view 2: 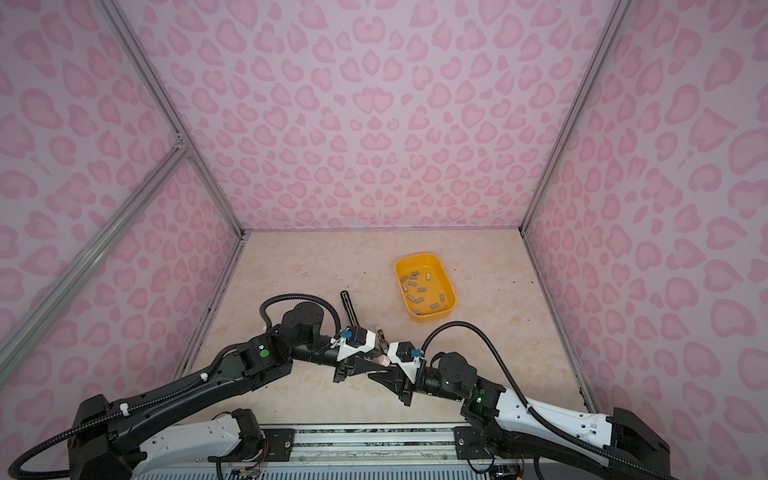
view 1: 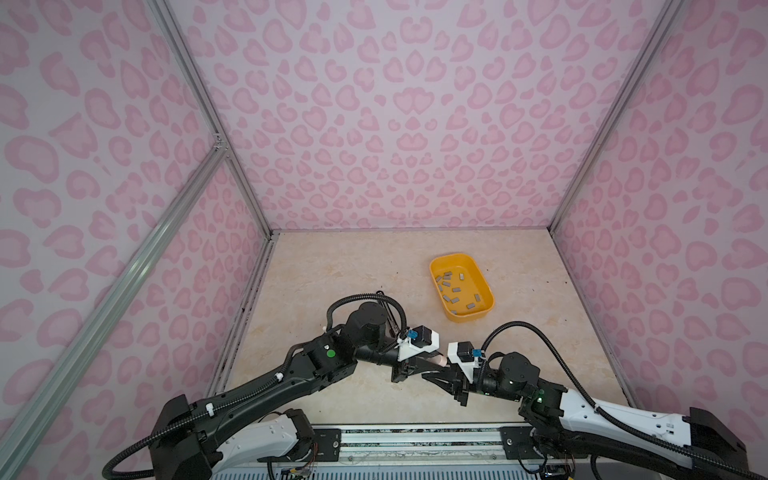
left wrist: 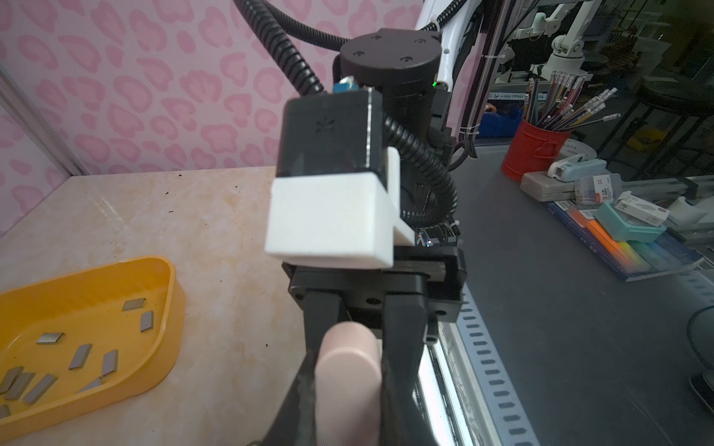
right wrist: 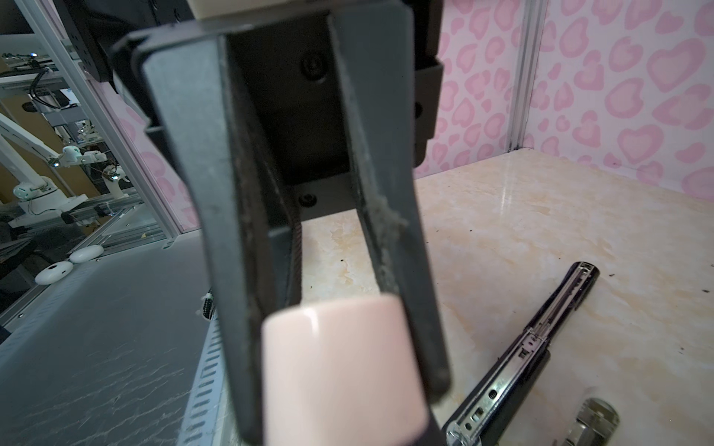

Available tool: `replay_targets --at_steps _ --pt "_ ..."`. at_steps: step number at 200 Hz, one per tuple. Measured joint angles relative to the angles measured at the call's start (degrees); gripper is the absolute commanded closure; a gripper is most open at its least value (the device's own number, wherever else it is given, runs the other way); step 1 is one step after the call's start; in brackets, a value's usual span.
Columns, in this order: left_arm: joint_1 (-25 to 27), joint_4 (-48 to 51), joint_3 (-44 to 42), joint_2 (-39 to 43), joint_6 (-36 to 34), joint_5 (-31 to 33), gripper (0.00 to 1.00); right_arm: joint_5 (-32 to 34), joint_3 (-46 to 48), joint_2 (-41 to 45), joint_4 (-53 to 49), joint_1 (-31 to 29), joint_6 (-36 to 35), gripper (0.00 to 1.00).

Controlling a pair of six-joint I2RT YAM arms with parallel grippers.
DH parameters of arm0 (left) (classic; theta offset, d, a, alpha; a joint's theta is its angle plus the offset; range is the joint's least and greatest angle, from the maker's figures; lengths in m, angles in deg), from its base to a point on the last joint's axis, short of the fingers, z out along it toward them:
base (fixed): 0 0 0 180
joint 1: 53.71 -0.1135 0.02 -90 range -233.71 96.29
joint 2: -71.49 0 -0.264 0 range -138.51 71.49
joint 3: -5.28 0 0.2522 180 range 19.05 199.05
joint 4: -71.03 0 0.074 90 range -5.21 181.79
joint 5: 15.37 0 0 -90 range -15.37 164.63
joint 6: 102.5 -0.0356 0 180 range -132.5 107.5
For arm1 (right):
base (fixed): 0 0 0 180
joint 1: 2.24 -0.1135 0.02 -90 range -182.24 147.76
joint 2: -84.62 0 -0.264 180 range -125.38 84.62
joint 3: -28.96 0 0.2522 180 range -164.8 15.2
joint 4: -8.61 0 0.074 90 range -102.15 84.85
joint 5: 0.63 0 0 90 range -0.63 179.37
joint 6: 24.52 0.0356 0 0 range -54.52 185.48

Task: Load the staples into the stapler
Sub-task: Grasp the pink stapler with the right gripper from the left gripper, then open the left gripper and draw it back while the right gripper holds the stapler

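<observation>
Beyond tray (view 1: pixel 467 316) of staples (view 1: pixel 456 289), open tabletop (view 1: pixel 353 257)

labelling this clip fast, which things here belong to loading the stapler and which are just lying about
Job: grey metal staple strips, yellow plastic tray, pale pink stapler, black metal-railed stapler lying open.
Lying about: red tin of pens, teal box.
</observation>
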Motion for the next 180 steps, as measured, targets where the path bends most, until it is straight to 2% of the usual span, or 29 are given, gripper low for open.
replay_targets --at_steps 18,29,36,41,44,70,116,145,180 --pt "0.09 -0.90 -0.70 0.92 1.44 3.19 0.42 2.97 -0.26 0.26 -1.27 0.04 0.94 0.87" --pt "0.02 -1.16 -0.74 1.55 2.67 7.72 0.38 5.29 -0.87 0.37 -2.56 0.04 1.60 0.87" --pt "0.02 -1.29 -0.70 1.92 3.87 10.71 0.32 6.54 -1.22 0.48 -3.43 0.04 2.01 0.88" --pt "0.02 -1.20 -0.57 2.16 4.98 13.68 0.16 7.65 -1.46 0.52 -4.28 0.02 2.58 0.89" --pt "0.02 -1.05 -0.44 2.25 5.40 15.26 0.12 8.33 -1.60 0.55 -4.74 0.02 2.82 0.89" --pt "-0.37 -0.33 -0.11 4.28 11.85 31.78 0.00 14.49 -2.62 0.26 -9.51 0.02 4.33 0.91" --pt "-4.35 -0.83 -8.79 15.74 20.96 53.66 0.02 25.77 -5.90 -3.26 -19.21 0.66 9.09 0.92" --pt "-10.05 -1.09 -14.75 22.45 26.62 60.46 0.02 30.62 -10.45 -8.26 -26.34 2.97 13.00 0.96" --pt "-11.23 -0.68 -21.24 28.13 30.36 66.07 0.02 35.26 -15.13 -14.01 -34.53 5.09 17.14 0.94"
